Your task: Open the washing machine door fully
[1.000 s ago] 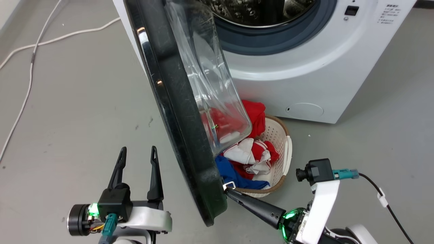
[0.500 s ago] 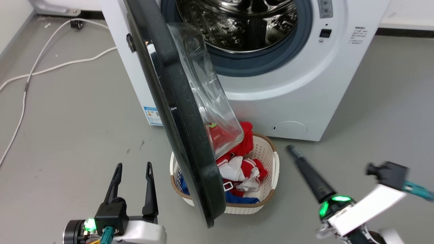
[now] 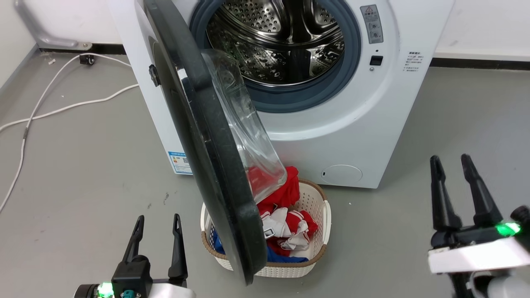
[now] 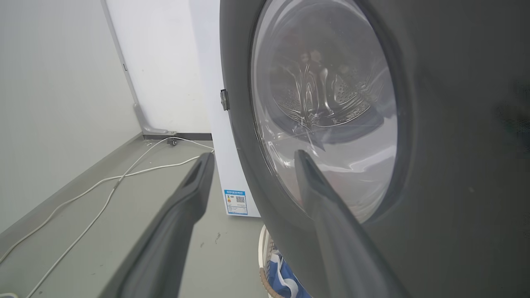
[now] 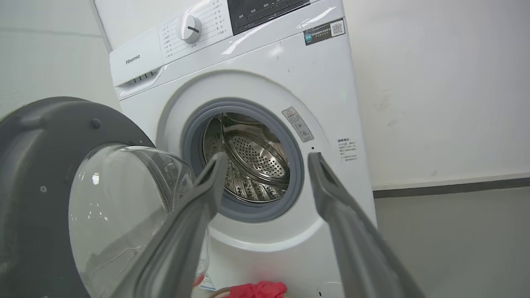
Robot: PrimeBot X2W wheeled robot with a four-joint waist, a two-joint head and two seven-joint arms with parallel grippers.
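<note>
Right gripper: fingers spread wide, empty, pointing at the washing machine ahead of it. The left gripper is likewise wide apart & empty. The washing machine door stands btwn the two, approx half open and edge-on. Its outer face is just beside the left gripper's inner finger in the left wrist view; can't tell if touching. It's well apart from the right gripper.

Risks, as I judge them:
- Nothing holds the door, so it may drift back toward the drum mouth.
- To open fully it must swing toward the left gripper, which sits in that path. The door could knock the fingers or stall vs. them.
- A push from the right gripper on the clear glass bowl could slip; the black rim looks safer.
- The door's lower edge hangs over the laundry basket, ahead & left of the right gripper. Clearance is unclear, so it could snag.

Basket: red, white & blue clothes, heaped, some under the bowl. Drum: no laundry in the visible part.
</note>
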